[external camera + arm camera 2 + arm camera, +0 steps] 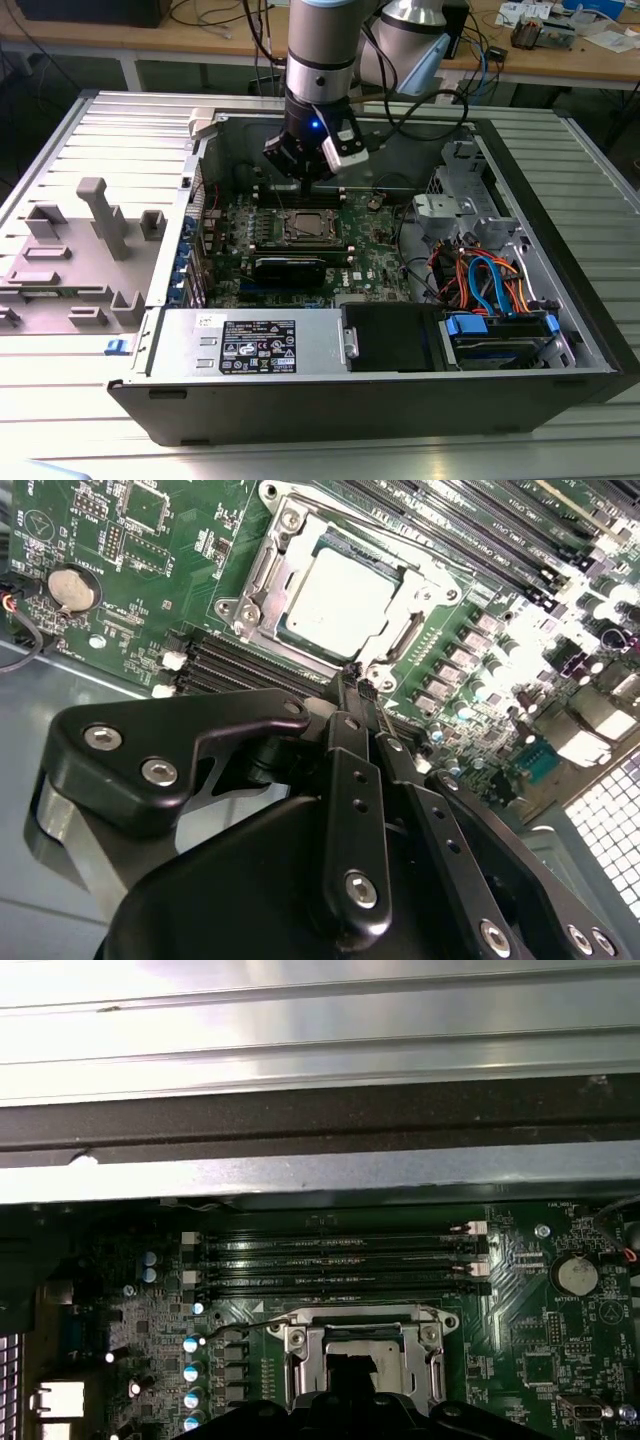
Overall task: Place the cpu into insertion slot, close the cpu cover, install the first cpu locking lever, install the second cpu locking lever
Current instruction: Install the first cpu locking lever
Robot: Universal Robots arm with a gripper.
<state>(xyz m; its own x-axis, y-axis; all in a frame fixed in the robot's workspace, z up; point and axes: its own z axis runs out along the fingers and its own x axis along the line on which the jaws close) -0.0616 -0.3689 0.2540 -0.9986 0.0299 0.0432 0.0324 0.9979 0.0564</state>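
The cpu lies flat in the insertion slot on the green board, its dull silver top showing. The cpu cover is down around it, framing the chip through its window. In the first wrist view the cover and chip top sit just beyond my fingertips. My gripper hangs a little above the socket's edge nearest the memory slots, with its black fingers pressed together and nothing between them. In the exterior view the gripper hovers just behind the socket. How the thin locking levers stand is unclear.
Long black memory slots run beside the socket. A coin battery sits on the board. The open computer case walls the work area, with a power supply along its near edge, and a drive bay and bundled cables at the exterior view's right.
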